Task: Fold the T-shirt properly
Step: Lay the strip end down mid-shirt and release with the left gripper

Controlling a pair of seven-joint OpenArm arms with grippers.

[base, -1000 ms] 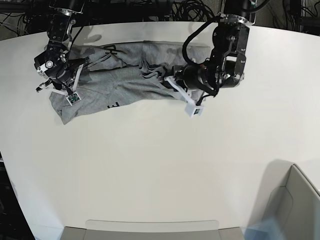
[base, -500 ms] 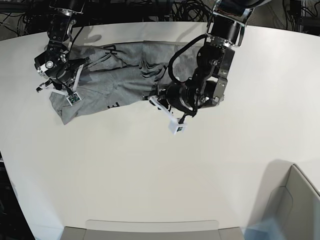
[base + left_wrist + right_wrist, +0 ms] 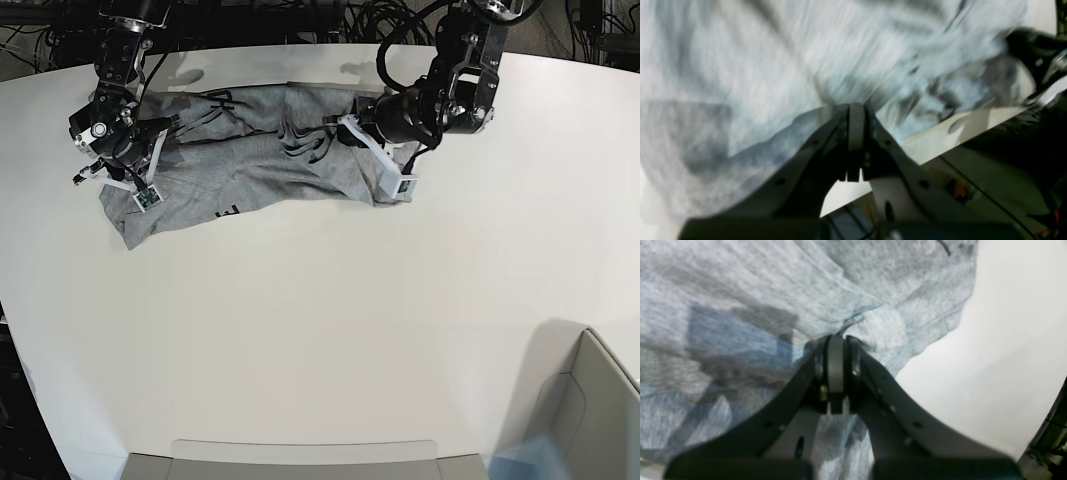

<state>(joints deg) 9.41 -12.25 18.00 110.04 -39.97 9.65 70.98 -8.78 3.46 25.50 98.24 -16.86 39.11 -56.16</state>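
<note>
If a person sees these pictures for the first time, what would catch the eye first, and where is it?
The crumpled grey T-shirt lies stretched along the far side of the white table, with bits of black lettering showing. Both arms are down on it: the right gripper is shut on its left end, the left gripper on its right end. A grey bin stands at the near right corner.

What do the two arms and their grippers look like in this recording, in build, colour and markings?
Both arms are black, with bulky rounded joints and black cables looping along them. The left gripper and the right gripper each have two black, tapering fingers that splay out into a wide V towards the camera, dotted with small holes. In the base view, each arm carries a small white block with a dark square marker.
</note>
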